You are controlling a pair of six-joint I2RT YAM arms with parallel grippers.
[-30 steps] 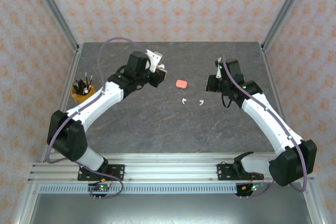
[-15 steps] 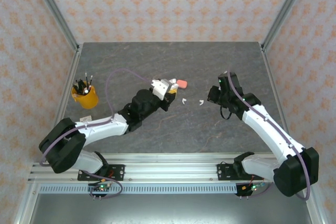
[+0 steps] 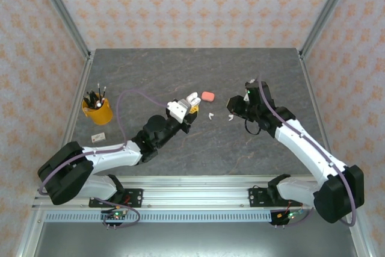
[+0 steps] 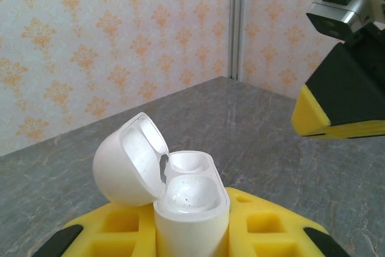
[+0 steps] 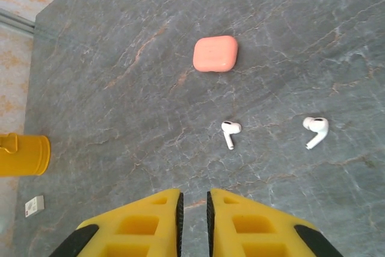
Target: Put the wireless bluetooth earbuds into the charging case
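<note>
My left gripper (image 3: pixel 187 105) is shut on a white charging case (image 4: pixel 191 209) and holds it upright with its lid (image 4: pixel 129 161) flipped open; both wells look bare. Two white earbuds (image 5: pixel 230 132) (image 5: pixel 315 129) lie apart on the grey table, seen from above as earbuds (image 3: pixel 210 115) (image 3: pixel 230 117). A closed salmon-pink case (image 5: pixel 215 53) lies beyond them. My right gripper (image 5: pixel 194 203) hovers above the table just short of the earbuds, its jaws a narrow gap apart with nothing between. From above the right gripper (image 3: pixel 232 105) is over the right-hand earbud.
A yellow cup (image 3: pixel 97 111) of pens stands at the table's left side, with a small white card (image 3: pixel 98 138) nearer the front. Metal frame posts and patterned walls close in the table on three sides.
My left arm has swung toward the table's middle with the white case, stopping beside the pink case. My right gripper has moved left over the earbuds and its jaws have parted slightly.
</note>
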